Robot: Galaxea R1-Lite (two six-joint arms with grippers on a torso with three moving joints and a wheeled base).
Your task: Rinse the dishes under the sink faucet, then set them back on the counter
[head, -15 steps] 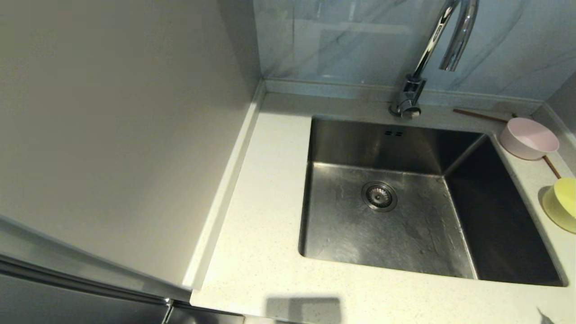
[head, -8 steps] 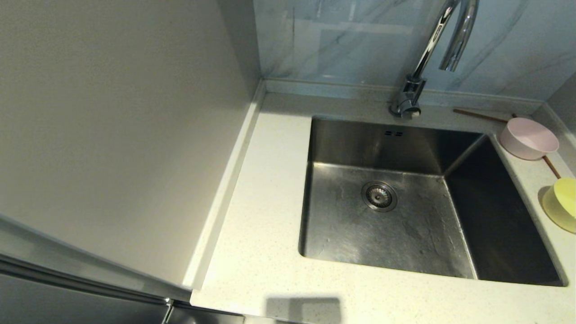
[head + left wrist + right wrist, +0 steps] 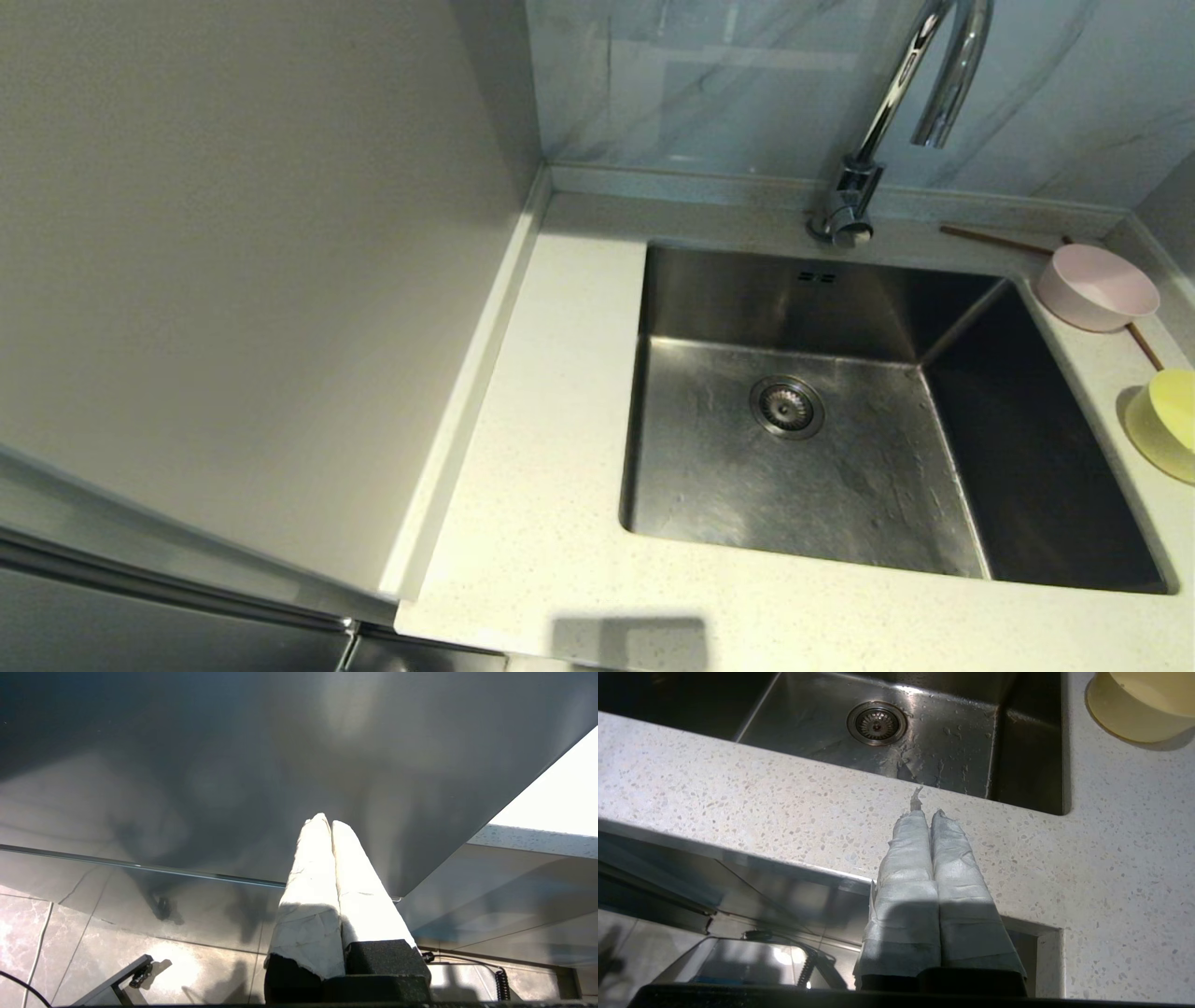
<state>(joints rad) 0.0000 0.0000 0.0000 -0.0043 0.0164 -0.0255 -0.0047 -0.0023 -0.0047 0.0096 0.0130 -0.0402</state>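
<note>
Beside the sink (image 3: 803, 420), on the counter (image 3: 551, 523), the pink bowl (image 3: 1097, 287) and yellow bowl (image 3: 1167, 422) look light, stiff, slippery — best pinched at the rim; both the right pincer (image 3: 927, 812) and left pincer (image 3: 325, 820) are pressed together, empty.

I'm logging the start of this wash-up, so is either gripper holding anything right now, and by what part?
Nothing is held. The left gripper and right gripper are both shut and empty.
</note>
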